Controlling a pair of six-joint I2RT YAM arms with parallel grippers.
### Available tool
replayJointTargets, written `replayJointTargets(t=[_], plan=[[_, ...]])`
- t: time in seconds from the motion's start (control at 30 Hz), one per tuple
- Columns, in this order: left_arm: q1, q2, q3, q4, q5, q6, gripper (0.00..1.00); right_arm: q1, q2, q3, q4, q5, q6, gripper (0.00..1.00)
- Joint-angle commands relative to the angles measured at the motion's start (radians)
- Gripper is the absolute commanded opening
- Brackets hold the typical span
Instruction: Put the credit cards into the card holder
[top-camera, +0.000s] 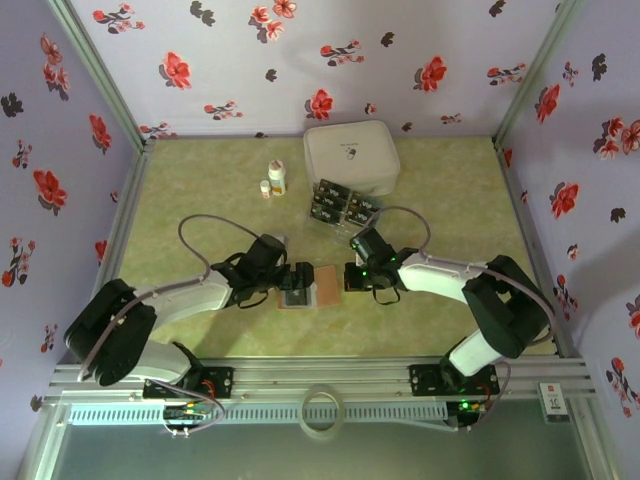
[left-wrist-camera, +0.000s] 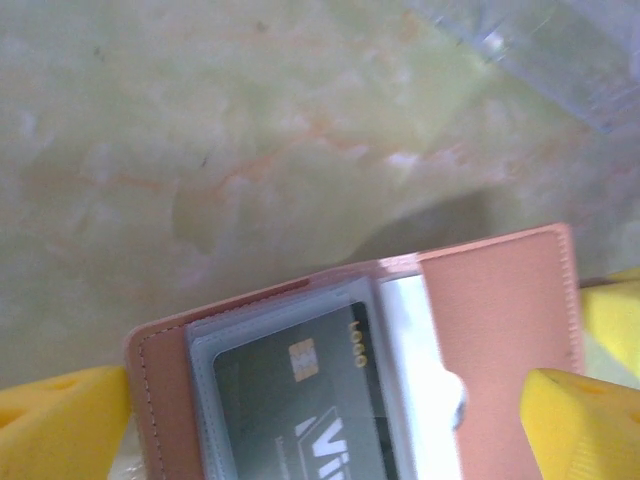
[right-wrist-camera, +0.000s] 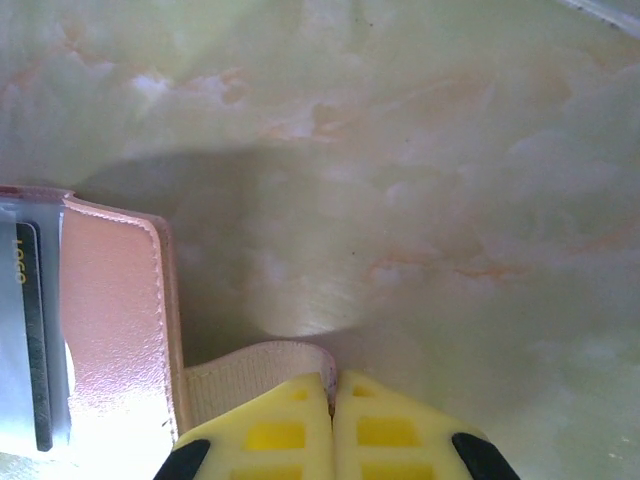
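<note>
Card holder (top-camera: 322, 287) lies open on the green table (top-camera: 450, 220), near the front edge, between the two grippers. In the overhead view part of it is hidden under the left gripper head, but the pocket with the dark card and the reddish-brown flap show.

Left gripper (top-camera: 293, 283) is spread wide. In the left wrist view its yellow fingers (left-wrist-camera: 60, 425) sit at either side of the card holder (left-wrist-camera: 490, 320), which lies between them. The left finger is right at the holder's edge and the right one overlaps the flap. Cannot tell if either presses on it. A dark card (left-wrist-camera: 290, 400) sits in the clear grey pocket, its lower part cut off by the frame, with a chip and part of the lettering readable.

Right gripper (top-camera: 352, 277) is clenched. In the right wrist view the fingertips (right-wrist-camera: 300, 430) meet and a pale pink strap (right-wrist-camera: 250, 385) of the card holder (right-wrist-camera: 110, 300) runs into the seam between them, apparently pinched. The strap end is hidden there. Only a thin sliver of the card shows at the left edge.

Credit cards (top-camera: 340, 203) sit in rows in a clear plastic holder farther back, just in front of a white case (top-camera: 350, 158). They overlap, so the count is unclear. Two white bottles (top-camera: 276, 177) stand left of the case.
</note>
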Motion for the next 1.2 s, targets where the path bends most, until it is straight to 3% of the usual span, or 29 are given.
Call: replayJointTargets(t=[0.0, 0.37, 0.67, 0.83, 1.03, 1.1, 1.13, 1.17], plan=[[-0.008, -0.046, 0.039, 0.010, 0.035, -0.002, 1.00, 0.002, 0.013, -0.006, 0.023, -0.019, 0.019, 0.00], [-0.033, -0.059, 0.096, 0.036, 0.065, -0.034, 1.00, 0.002, 0.032, 0.000, 0.038, -0.027, 0.027, 0.00], [-0.094, 0.024, 0.114, 0.169, 0.058, -0.109, 1.00, -0.002, 0.038, 0.007, 0.042, -0.023, 0.028, 0.02], [-0.117, 0.094, 0.092, 0.253, 0.036, -0.157, 1.00, -0.010, -0.006, 0.008, -0.015, 0.010, 0.015, 0.37], [-0.124, 0.159, 0.064, 0.310, 0.017, -0.180, 1.00, -0.033, -0.112, 0.014, -0.207, 0.105, -0.053, 0.62], [-0.124, 0.173, 0.057, 0.317, 0.007, -0.184, 1.00, -0.040, -0.155, 0.013, -0.275, 0.159, -0.073, 0.76], [-0.125, 0.181, 0.053, 0.326, 0.006, -0.185, 1.00, -0.043, -0.177, 0.010, -0.311, 0.189, -0.083, 0.90], [-0.126, 0.188, 0.052, 0.328, 0.003, -0.186, 1.00, -0.044, -0.200, 0.010, -0.339, 0.224, -0.089, 0.99]])
